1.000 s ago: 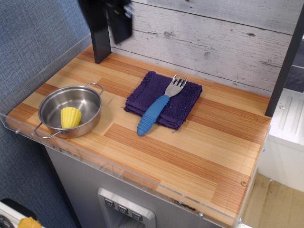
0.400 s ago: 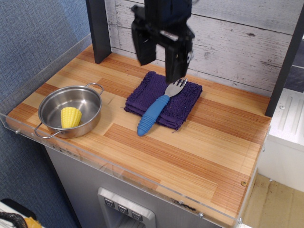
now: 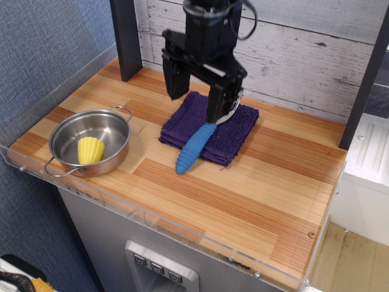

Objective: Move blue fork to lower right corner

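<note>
- A wooden countertop [image 3: 243, 182] of light and reddish stripes is seen, edged with clear acrylic along the front and the left side.
- Behind it, at 12 o'clock, a wall of grey weathered planks [image 3: 304, 48] is placed; a blue textured wall [image 3: 42, 55] stands at 9 o'clock, and a dark post [image 3: 126, 36] rises at the back left.
- The lower right corner [image 3: 307, 243] of the countertop is found at 5 o'clock, marked by a small round screw mark [image 3: 312, 234].
- A steel pot [image 3: 90, 143] is set at 9 o'clock, and a yellow corn piece [image 3: 90, 150] lies inside it.
- A folded purple cloth [image 3: 228, 137] is laid near the middle, and the blue fork [image 3: 194, 149] lies across it, the handle end pointing to 7 o'clock and reaching past the cloth edge onto the wood (the metal head is mostly hidden by the tool).
- The gripper [image 3: 194, 97] is held above the cloth with its two fingers spread wide apart; nothing is grasped between them.
- Compared with the frame of 0.4 s ago, the gripper has been lowered and shifted a little to 7 o'clock, so the fork head is now covered; one second ago it was only at the top left edge.
- The fork, the cloth and the pot have not been moved.
</note>
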Robot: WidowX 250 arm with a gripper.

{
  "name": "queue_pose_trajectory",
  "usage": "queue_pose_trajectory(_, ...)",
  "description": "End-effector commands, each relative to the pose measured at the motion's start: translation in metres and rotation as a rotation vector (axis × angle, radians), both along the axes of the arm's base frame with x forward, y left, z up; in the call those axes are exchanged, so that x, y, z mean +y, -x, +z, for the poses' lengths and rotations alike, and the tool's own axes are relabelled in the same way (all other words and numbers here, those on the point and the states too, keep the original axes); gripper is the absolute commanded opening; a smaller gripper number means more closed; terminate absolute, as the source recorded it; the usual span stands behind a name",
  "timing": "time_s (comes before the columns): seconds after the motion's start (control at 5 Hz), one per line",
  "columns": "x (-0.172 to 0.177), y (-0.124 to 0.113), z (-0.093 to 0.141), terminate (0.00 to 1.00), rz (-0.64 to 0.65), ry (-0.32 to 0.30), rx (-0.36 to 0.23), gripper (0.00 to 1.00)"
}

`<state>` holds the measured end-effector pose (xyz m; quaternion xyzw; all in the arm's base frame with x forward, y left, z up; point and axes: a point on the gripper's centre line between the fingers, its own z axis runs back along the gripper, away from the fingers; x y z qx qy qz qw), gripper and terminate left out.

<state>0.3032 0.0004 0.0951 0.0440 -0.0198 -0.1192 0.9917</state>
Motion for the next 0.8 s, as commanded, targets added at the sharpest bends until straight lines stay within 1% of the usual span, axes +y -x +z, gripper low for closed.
queue_pose_trajectory(0.0,0.007,-0.015,-0.030,0.00,-0.060,0.081,-0.002,1.00)
queue_pose_trajectory(0.2,0.008,-0.024,-0.041,0.00,-0.118,0.095,-0.014,1.00)
queue_pose_trajectory(0.4,0.012,-0.034,-0.045,0.00,-0.174,0.098,-0.045,1.00)
queue_pose_trajectory(0.6,0.016,-0.039,-0.045,0.00,-0.177,0.086,-0.054,1.00)
